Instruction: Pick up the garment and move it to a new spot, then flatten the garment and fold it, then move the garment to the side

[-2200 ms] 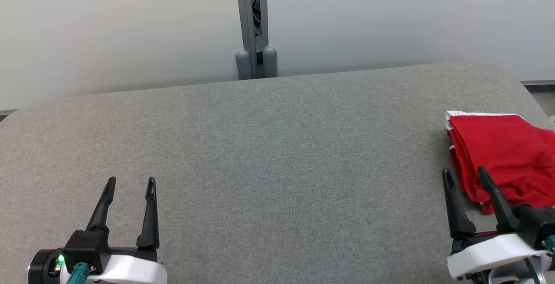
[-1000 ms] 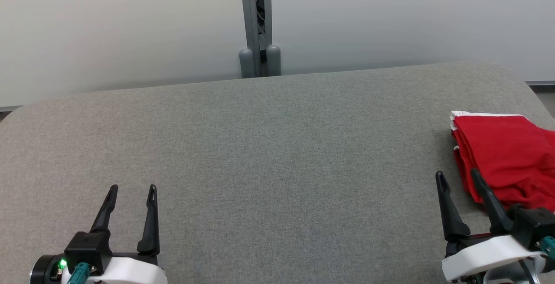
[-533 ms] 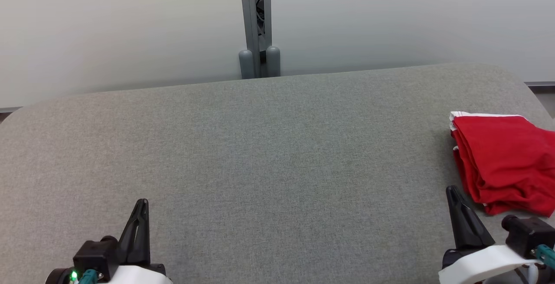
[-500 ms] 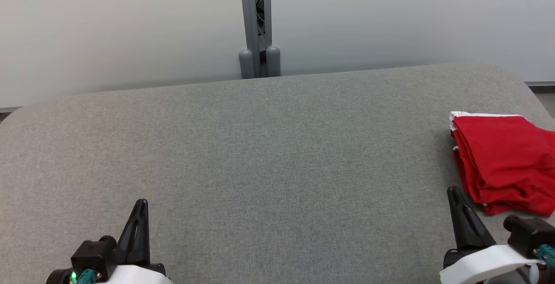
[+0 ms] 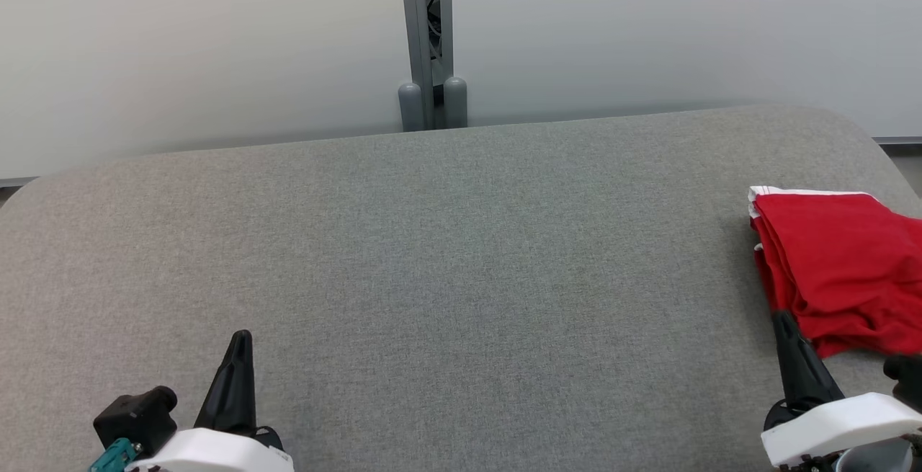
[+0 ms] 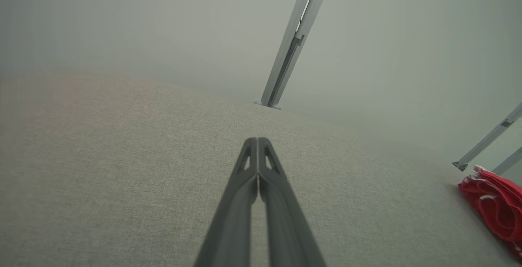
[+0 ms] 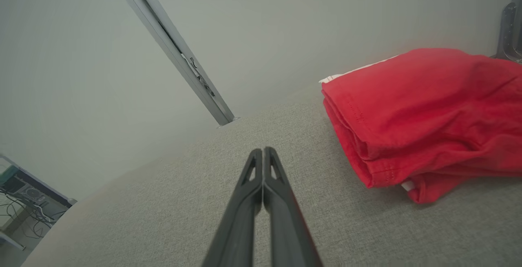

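The garment is red with a white trim, folded into a stack at the right end of the grey padded table; it also shows in the right wrist view and at the left wrist view's right edge. My right gripper stands shut and empty just left of the stack's near corner, apart from it; its fingers press together. At the lower left my left gripper is shut with nothing in it, fingertips closed over bare table.
A grey post with two rounded feet stands against the pale wall behind the table's far edge. The table's rounded right end lies just past the garment. A desk with cables shows beyond the table in the right wrist view.
Both grippers have gone from open to shut and drawn back toward the near edge. The garment lies where it was.
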{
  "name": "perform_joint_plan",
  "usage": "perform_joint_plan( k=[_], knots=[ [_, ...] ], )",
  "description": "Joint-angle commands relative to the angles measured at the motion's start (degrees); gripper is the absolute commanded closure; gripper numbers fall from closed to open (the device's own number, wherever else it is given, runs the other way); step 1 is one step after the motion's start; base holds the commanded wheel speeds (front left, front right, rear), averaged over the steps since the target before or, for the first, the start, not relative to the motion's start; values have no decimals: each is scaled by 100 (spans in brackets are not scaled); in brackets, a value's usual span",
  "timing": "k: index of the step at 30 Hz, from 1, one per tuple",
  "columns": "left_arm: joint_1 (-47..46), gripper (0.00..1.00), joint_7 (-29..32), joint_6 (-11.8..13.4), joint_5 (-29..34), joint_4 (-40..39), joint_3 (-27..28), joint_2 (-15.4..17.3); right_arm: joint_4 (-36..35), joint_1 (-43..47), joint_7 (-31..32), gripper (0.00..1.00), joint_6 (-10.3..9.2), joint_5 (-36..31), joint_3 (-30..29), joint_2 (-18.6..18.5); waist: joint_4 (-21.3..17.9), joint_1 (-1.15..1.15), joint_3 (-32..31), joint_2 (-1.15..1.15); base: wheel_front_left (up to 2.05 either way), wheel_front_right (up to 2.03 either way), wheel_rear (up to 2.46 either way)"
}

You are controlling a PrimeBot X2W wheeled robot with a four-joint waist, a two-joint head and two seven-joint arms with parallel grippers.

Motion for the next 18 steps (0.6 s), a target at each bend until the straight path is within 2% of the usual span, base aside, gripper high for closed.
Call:
perform_joint_plan(
  k=[1,18],
  knots=[
    [-222,100,16,-70,-209,-44,53,2,-56,-158,64,100,0,229,-94,-80,2,0,-1,0,0,0,0],
    [-409,100,54,-404,-1484,156,110,-189,136,-311,494,100,0,1554,-447,-120,18,0,-7,0,0,0,0]
  ],
)
